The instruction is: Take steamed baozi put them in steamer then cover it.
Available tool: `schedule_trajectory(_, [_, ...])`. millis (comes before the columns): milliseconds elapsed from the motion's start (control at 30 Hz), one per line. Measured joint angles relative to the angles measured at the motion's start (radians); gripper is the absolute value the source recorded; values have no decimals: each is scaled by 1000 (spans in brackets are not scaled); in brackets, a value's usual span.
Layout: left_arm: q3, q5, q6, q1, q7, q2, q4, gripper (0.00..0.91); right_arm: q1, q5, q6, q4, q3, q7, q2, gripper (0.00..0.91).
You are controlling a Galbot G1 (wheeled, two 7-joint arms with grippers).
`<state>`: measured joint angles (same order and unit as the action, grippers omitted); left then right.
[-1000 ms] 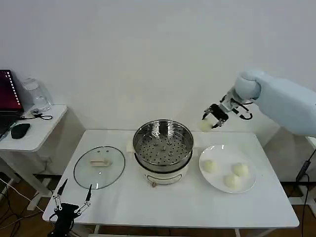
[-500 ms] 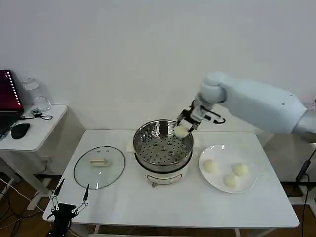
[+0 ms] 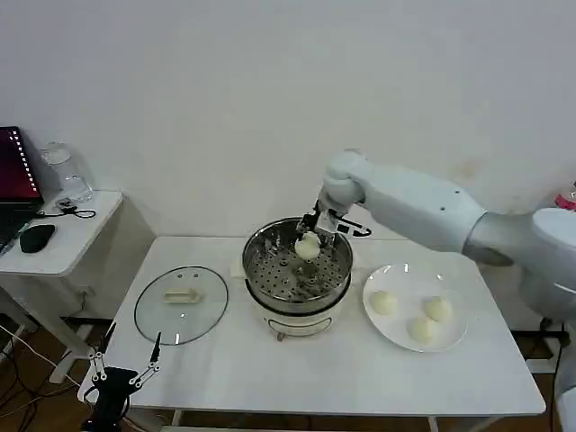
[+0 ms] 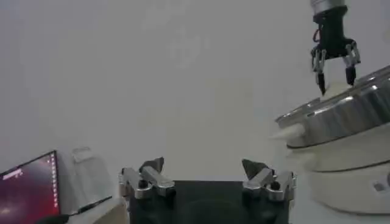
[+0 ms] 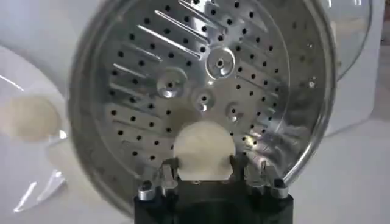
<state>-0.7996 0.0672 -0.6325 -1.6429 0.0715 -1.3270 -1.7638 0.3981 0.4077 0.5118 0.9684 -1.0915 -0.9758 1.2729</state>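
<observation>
Bun hangs over the steamer, clamped in our right hand. Three buns sit on the plate. Lid flat on the surface. Left hand raised above the surface's near-left edge, fingers apart.

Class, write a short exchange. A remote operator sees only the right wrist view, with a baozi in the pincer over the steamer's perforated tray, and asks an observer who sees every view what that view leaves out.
Operator: My right pincer holds a baozi over the steamer. How many lie on the plate? I see just one.
Observer: Three baozi lie on the plate, at the steamer's right.
Operator: Where is the other arm?
Observer: The left pincer hangs open at the table's near left edge, in front of the cover.
</observation>
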Motion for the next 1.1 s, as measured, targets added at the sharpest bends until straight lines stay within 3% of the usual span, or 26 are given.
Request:
schedule_trajectory(300, [-3,-1,-5,0,0,2,15,907,-34,52,30,-83,33,16,51,615])
schedule_trajectory(333, [-2,-1,-5,0,0,1,15,907,-36,56,33,-91,36,17,54,907])
schedule_trajectory(767, [0,1,-13,-2,1,-2,25,907,-44,56,56,-132,79,27,66,907])
schedule_trajectory(900, [3,3,-20,-5,1,-10,27,907,-23,0,53,-126,75,19,48,907])
schedule_trajectory(1100, [10,8,-22,-3,1,-13,25,907,32,-154,49,-108,29,30,-11,907])
